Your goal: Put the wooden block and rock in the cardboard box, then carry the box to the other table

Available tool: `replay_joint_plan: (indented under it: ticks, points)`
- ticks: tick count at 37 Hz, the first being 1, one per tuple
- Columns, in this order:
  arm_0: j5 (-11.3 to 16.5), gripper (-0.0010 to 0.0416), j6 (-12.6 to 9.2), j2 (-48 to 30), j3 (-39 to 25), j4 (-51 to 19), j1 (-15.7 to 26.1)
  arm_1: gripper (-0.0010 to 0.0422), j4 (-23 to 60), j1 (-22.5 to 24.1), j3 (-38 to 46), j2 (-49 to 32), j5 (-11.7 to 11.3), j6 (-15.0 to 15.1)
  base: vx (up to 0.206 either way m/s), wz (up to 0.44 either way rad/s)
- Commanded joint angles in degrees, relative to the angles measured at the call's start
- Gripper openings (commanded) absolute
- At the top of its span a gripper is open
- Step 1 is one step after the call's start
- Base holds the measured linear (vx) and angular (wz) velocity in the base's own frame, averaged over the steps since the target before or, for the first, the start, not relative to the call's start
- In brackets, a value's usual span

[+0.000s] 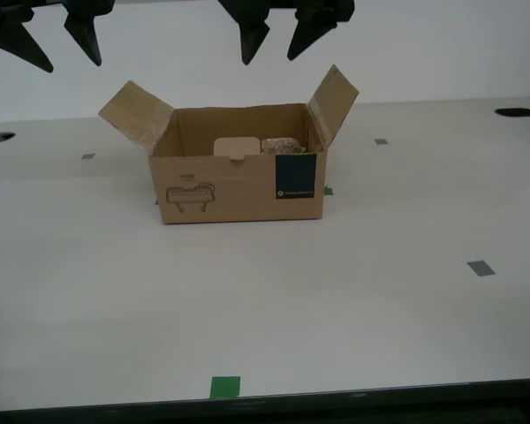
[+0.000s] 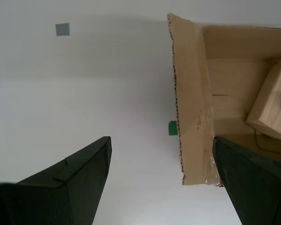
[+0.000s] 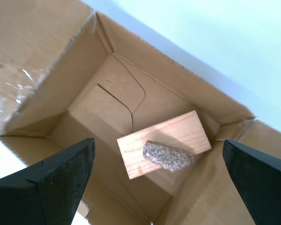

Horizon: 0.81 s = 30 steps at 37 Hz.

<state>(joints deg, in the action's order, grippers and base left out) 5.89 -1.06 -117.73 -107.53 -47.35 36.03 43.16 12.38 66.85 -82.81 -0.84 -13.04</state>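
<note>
The cardboard box stands upright near the middle of the white desk, both side flaps raised and splayed outward; inside it the wooden block lies tilted against the floor and one wall, and the rock rests on top of the block, so the loading looks done and the carry is what remains; my first gripper hangs above the open box with its fingers spread wide and gripping nothing; my second gripper hangs over one raised flap and the bare desk beside it, fingers likewise parted and empty; in the exterior view two pairs of dark fingers show along the top edge, clear of the box. The risks, as I judge them, lie in the lift: the flaps are thin and loose, so a pinch on a flap alone could bend or tear it and let the box swing; an uneven grip from the two sides could tip the box, and since the rock merely sits on the slanted block, it could roll off and shift the load; a descent too close to the flap edge could also push the box across the smooth desk.
</note>
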Motion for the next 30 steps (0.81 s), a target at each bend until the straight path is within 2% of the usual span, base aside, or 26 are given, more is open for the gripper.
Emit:
replay_joint_plan:
  ticks: [1,4,7,14,30]
  points:
    - [0.07,0.0388,0.11,0.07,-4.52,-5.42,-0.09,0.0293,0.02,0.02,0.02,0.02,1.22,-0.11,0.0,0.0]
    - [0.0,0.0393,0.15,0.07,-8.22,-9.75,-0.11,0.0293,0.0,0.02,0.02,0.02,2.54,-0.11,0.0,0.0]
    - [-0.92,0.0394,0.28,0.07,-11.89,-14.03,-0.15,0.0293,0.28,-0.04,0.5,0.02,2.86,-0.09,0.0,0.0]
    - [-8.07,0.0394,1.73,0.07,-19.3,-21.07,-0.37,0.0293,1.01,-0.07,4.33,0.02,2.84,-0.07,0.0,0.0]
    - [-8.41,0.0394,1.66,0.07,-26.88,-29.51,-6.12,0.0293,3.91,-0.31,12.15,-0.11,2.84,1.99,0.0,0.0]
